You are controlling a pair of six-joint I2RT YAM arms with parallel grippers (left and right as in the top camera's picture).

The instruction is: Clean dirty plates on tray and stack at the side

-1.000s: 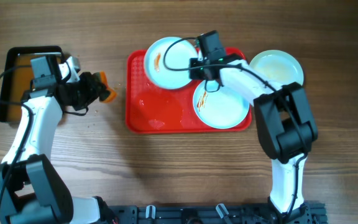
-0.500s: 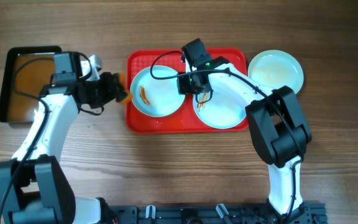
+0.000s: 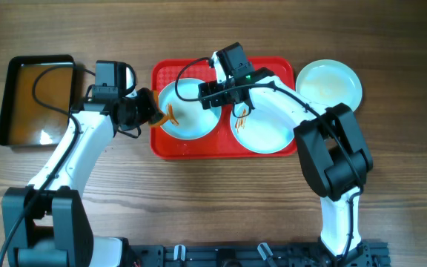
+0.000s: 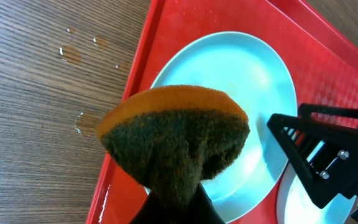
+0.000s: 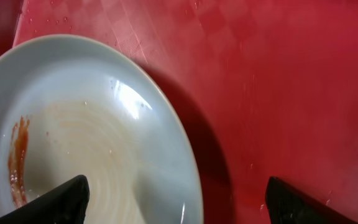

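Starting closest to the left wrist lens, we see the sponge [image 4: 176, 134] pinched in the left jaws, which are closed on its lower end at the bottom of the frame. Squeezing it there bows it, so the orange sponge face fans out toward the work. It hangs over the left lip of the tray [image 4: 319, 53], at the left rim of the plate [image 4: 247, 81] that we judge to be the one being cleaned. We cannot tell whether sponge and plate touch. Holding it at that edge makes sense: overhead, the orange smear [image 3: 171, 115] sits on the left half of this plate, just beside the sponge.

Beyond the sponge, the right jaws stand open over the plate's opposite rim. The right wrist view shows one finger [image 5: 58, 205] low at left and the other low at right, wide apart, with the rim running between them and nothing clamped. We read that as a grip about to close, to steady the plate so a wipe does not push it across the wet tray.

Farther right on the tray lies a second plate [image 3: 269, 130], streaked near its upper left and not yet cleaned. Off the tray, at the upper right of the overhead frame, a clean-looking plate [image 3: 332, 81] rests on the bench [image 3: 199, 215], probably the start of the stack. At the far left, the black tub [image 3: 3, 111] holds brownish water, likely for wetting the sponge. A few drops [image 4: 73, 53] dot the bench beside the tray.
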